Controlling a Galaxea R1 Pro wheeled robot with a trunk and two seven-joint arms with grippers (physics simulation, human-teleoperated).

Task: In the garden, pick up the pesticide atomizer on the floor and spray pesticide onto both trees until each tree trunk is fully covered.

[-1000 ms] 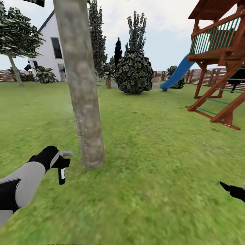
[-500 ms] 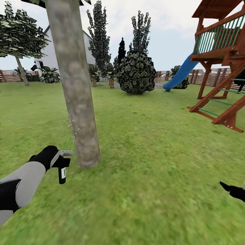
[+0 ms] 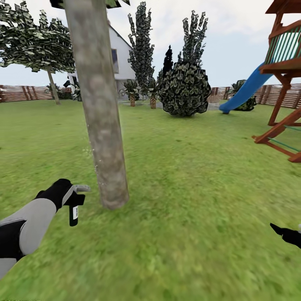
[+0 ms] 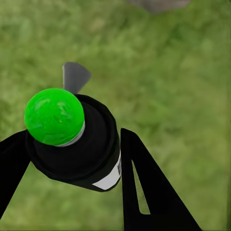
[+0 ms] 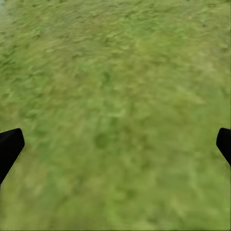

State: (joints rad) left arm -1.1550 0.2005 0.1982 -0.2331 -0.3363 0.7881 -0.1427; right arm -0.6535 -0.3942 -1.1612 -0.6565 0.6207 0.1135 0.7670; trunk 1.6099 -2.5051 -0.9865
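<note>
In the head view my left gripper [image 3: 73,200] is shut on the pesticide atomizer [image 3: 74,212], a black bottle with a grey nozzle that faces the tree trunk [image 3: 101,125] just to its right. A few pale specks show on the bark's left edge. In the left wrist view the atomizer [image 4: 82,149] has a green round cap and sits clamped between the black fingers [image 4: 144,192] of the left gripper [image 4: 72,168]. My right gripper [image 3: 287,234] hangs low over the grass at the right, and in the right wrist view it [image 5: 115,144] is open with nothing in it.
A second tree [image 3: 51,83] with a leafy crown stands far back left by the wooden fence [image 3: 25,93]. A round shrub [image 3: 184,90], dark conifers, a white house [image 3: 121,58] and a playset with a blue slide [image 3: 246,90] stand behind. Lawn [image 3: 200,188] spreads all around.
The whole head view has swung left, so the playset, shrub and house sit further right in the picture. Both arms hold the same pose, and the atomizer stays gripped.
</note>
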